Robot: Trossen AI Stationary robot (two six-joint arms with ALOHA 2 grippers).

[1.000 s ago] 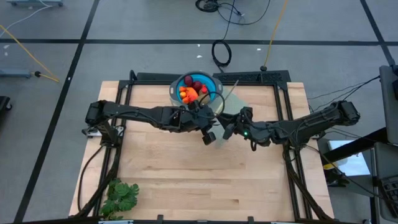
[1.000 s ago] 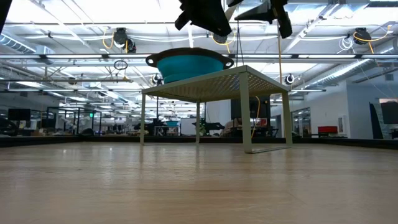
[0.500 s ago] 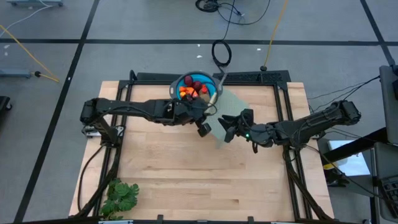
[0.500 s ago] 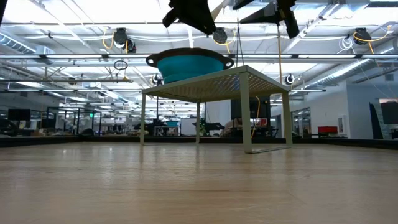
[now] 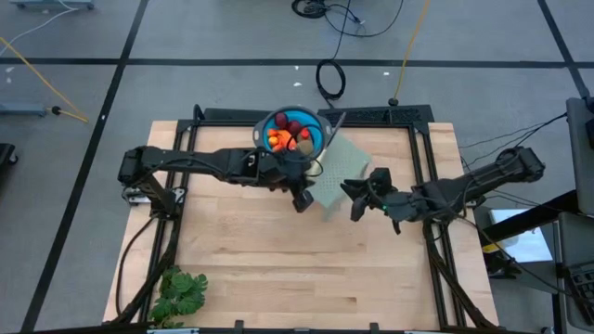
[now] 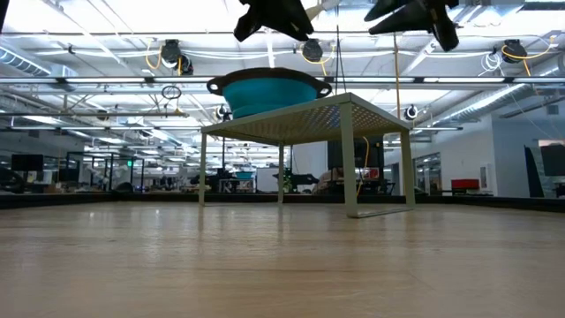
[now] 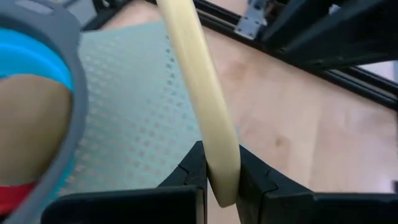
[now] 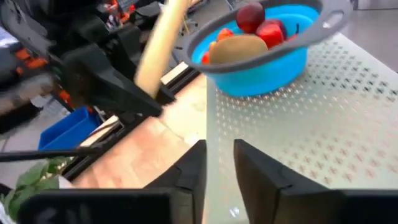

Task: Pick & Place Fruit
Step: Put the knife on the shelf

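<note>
Left gripper (image 7: pixel 217 180) clamping yellow knife handle (image 7: pixel 199 99) beside fruit-filled blue bowl (image 5: pixel 316 139); right gripper (image 8: pixel 217 163) fingers narrowly apart, empty.

I am looking into a large open lab or workshop hall, not a home. From the low view I see an exposed industrial ceiling (image 6: pixel 106 62) with bare trusses, pipes and long strip lights, and rows of workstations with monitors (image 6: pixel 26 163) stretching far back. From above, the wooden desk (image 5: pixel 278 269) sits in a black metal frame (image 5: pixel 371 113) on grey carpet tiles (image 5: pixel 186 37), with loose cables (image 5: pixel 329 79) and a yellow cord (image 5: pixel 37 60) trailing over the floor. A blue bin (image 8: pixel 65 134) stands beside the rig.
</note>
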